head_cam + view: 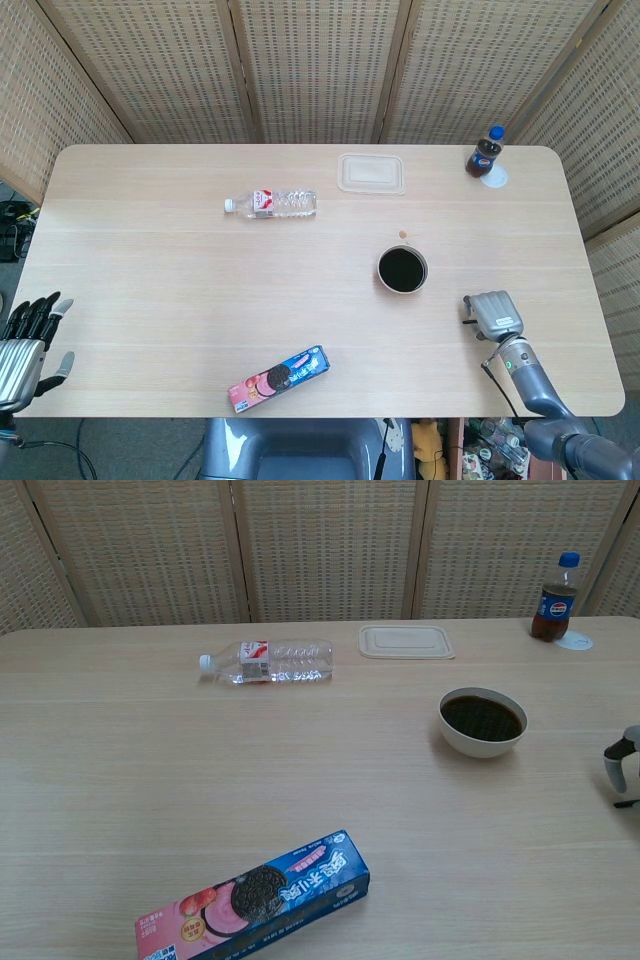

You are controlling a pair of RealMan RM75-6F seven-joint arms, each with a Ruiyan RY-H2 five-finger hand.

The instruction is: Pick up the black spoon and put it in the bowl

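R. hand (493, 313), fingers curled under, grip unclear, hovers near white ceramic bowl (402, 269) on table (150, 280); black spoon partly visible. L. hand (25, 340) idle, fingers apart. Next, prob.: grasp spoon.

My right hand (494, 315) hangs palm down at the end of its grey forearm, the fingers curled under so I can only see its back; in the chest view just a sliver of it (626, 770) shows at the frame's edge. My left hand (26, 340) sits with dark fingers (32, 315) spread and pointing away from the wrist, thumb out to the side, holding nothing.
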